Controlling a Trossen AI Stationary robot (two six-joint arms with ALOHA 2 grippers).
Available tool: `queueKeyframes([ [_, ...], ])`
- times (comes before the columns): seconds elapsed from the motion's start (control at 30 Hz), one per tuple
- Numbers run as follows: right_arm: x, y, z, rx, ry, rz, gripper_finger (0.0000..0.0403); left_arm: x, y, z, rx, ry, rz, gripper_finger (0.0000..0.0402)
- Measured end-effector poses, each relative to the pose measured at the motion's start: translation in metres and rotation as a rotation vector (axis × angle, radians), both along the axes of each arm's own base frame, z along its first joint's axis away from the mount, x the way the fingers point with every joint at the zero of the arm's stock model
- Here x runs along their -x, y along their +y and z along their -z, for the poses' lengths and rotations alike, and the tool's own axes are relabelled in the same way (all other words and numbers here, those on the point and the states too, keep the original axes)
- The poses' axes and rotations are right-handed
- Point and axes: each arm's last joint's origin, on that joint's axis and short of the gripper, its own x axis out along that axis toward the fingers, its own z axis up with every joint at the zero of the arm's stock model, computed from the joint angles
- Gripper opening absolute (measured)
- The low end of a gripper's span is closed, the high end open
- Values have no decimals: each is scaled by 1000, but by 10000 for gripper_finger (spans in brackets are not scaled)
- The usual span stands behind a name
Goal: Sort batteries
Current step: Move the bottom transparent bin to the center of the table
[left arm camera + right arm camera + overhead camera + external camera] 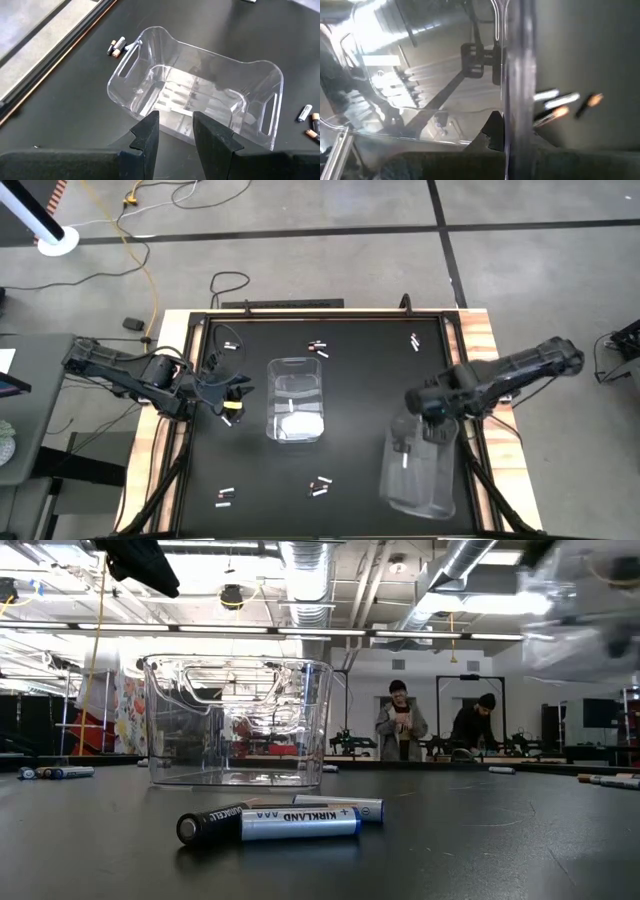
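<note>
Right of the centre clear rectangular plastic bin (296, 400), right gripper (428, 420) is clamped on a second clear bin's (420, 470) wall, lifting it; left gripper (226, 393) hovers part-spread, empty; slim white/dark batteries (268, 821) lie scattered around.

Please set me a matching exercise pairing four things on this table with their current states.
Things:
1. middle clear bin
2. right-hand clear bin
3. Kirkland AAA battery
4. left claw

States:
A. gripped by the right claw, raised off the table
B. open, nothing between its fingers
C. standing upright on the black table
D. lying on its side

Pairs: 1-C, 2-A, 3-D, 4-B
</note>
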Motion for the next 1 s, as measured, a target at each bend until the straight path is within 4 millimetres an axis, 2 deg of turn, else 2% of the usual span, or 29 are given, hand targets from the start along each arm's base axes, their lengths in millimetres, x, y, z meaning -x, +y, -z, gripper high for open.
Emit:
queueKeyframes([
  [0.2, -35, -38, -15, 43, 8, -63, 1, 0, 0, 0, -2, 3, 1, 116],
  [0.57, -111, -121, -8, 71, 54, -204, 1, 0, 0, 0, -3, 6, 1, 116],
  [0.83, -150, -169, 11, 68, 68, -247, 1, 1, 0, 0, -4, 9, 2, 116],
  [1.0, -164, -184, 35, 39, 113, -256, 1, 1, 0, 0, -11, 12, 9, 116],
])
